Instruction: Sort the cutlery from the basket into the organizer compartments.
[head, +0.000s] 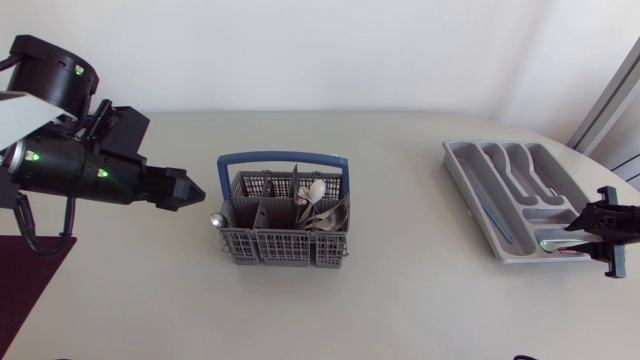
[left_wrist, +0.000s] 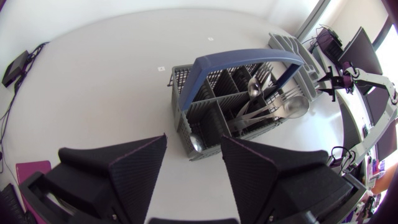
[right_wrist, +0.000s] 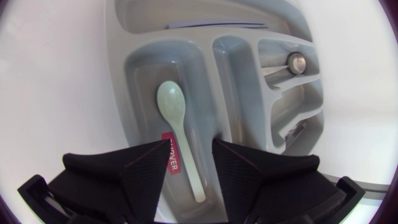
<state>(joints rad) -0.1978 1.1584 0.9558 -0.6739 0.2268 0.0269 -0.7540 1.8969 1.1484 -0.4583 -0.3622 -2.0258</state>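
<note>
Two open, empty end effectors: left end effector (head: 187, 190) by the cutlery basket (head: 285, 232), right end effector (right_wrist: 186, 148) over the organizer (head: 470, 175).
On the counter (head: 400, 300), the blue-handled basket is seen just ahead of the left fingers, which are spread wide with nothing held. The right fingers are parted, and a pale green spoon (right_wrist: 176, 127) lies untouched in the organizer compartment beneath the gap. Metal spoons and forks (left_wrist: 273, 107) standing in the basket are shown closely by the left wrist view alone. The green spoon is shown most plainly by the right wrist view.
</note>
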